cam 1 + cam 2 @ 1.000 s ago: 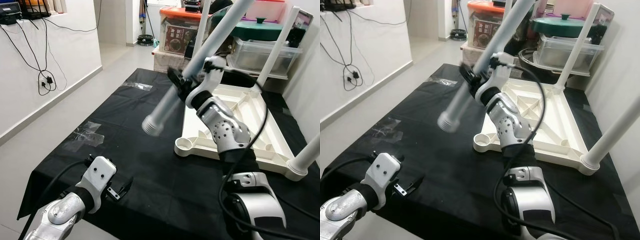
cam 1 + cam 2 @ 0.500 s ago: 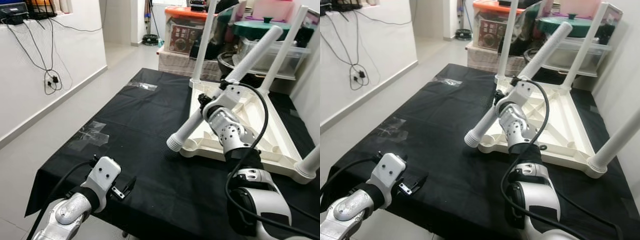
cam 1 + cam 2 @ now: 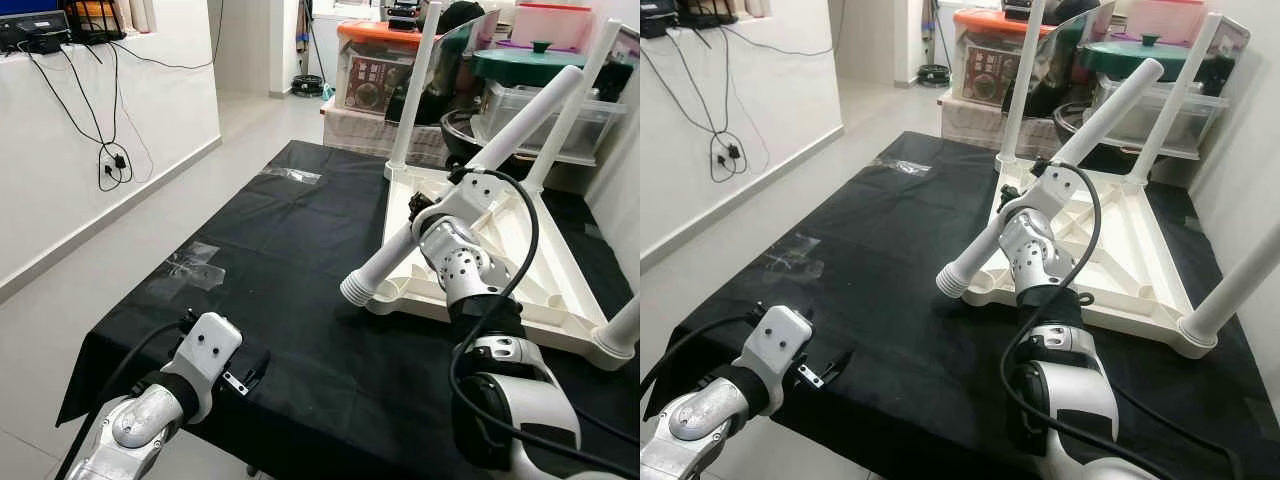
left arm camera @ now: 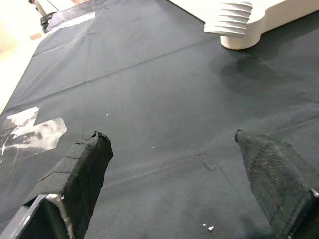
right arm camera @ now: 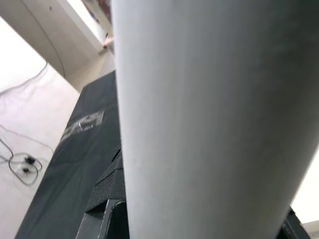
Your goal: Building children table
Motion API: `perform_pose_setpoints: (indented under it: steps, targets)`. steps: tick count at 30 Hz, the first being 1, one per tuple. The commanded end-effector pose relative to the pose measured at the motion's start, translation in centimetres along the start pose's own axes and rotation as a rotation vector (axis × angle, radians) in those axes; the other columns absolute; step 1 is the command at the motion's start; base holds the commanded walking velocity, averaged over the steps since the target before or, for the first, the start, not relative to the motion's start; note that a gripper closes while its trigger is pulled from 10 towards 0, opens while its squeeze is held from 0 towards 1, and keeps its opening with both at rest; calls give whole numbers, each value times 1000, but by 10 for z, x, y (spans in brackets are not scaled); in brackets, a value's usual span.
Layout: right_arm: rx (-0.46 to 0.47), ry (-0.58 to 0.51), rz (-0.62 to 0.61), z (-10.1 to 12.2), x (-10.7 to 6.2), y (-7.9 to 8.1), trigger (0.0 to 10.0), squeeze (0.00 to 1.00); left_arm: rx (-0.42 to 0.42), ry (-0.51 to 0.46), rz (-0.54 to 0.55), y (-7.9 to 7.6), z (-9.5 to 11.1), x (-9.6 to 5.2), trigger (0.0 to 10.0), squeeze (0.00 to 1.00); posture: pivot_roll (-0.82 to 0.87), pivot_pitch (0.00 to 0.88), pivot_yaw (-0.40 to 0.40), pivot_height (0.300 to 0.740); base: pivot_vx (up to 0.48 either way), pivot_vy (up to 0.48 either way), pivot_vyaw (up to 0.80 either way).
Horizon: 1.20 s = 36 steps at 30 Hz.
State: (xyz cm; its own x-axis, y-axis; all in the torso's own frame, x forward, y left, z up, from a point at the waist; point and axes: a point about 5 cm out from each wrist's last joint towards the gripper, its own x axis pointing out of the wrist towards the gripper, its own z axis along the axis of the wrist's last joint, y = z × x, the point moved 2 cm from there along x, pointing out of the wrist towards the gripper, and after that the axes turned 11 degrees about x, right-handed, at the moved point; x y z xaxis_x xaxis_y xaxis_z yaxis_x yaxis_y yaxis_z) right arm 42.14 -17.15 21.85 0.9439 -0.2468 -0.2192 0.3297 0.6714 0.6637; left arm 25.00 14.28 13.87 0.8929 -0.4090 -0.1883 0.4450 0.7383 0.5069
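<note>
The right end effector [image 3: 425, 215] is clamped round a loose white table leg [image 3: 470, 175], gripping it part-way along the tube; the leg slants from its ribbed threaded end [image 3: 357, 291], low by the near left corner of the upturned tabletop [image 3: 560, 290], up and back toward the storage boxes [image 3: 540, 95]. The tabletop lies underside-up on the black cloth [image 3: 280, 230] (which covers the table), with three legs already standing in their corners and the near left corner socket [image 4: 251, 32] open, the threaded end hanging just beside it.

The leg looks like a hollow, smooth plastic tube: light and stiff, but probably slippery, and long enough to swing about the grip. Holding nearer the threaded end would likely give better control for starting the screw. The tabletop is moulded cream plastic with raised ribs, rigid and light, so it may slide on the cloth when the leg is pushed in.

The left end effector [image 4: 184, 169] hovers low over the cloth near the table's front edge, its padded black fingers [image 4: 82, 167] spread wide with nothing between them. Crinkled clear tape [image 3: 190, 270] sticks to the cloth
</note>
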Motion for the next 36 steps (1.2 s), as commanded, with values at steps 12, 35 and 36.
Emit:
perform_pose_setpoints:
  steps: [12, 35, 36]
  targets:
    - [-105, -396, 265, 51, -22, 38, 0, 0, -1, -8, 7, 0, 0, 4, 10000, 0, 97, 0, -59, 740, 0, 0, 0]
    - [-717, -665, 591, 34, -53, 67, 0, 0, 10, 0, 46, 7, -4, 4, 10000, 0, 94, 0, -67, 740, 0, 0, 0]
    - [-848, -664, 638, 24, -54, 66, 0, 0, 11, 1, 53, 9, -4, 4, 10000, 0, 95, 0, -69, 740, 0, 0, 0]
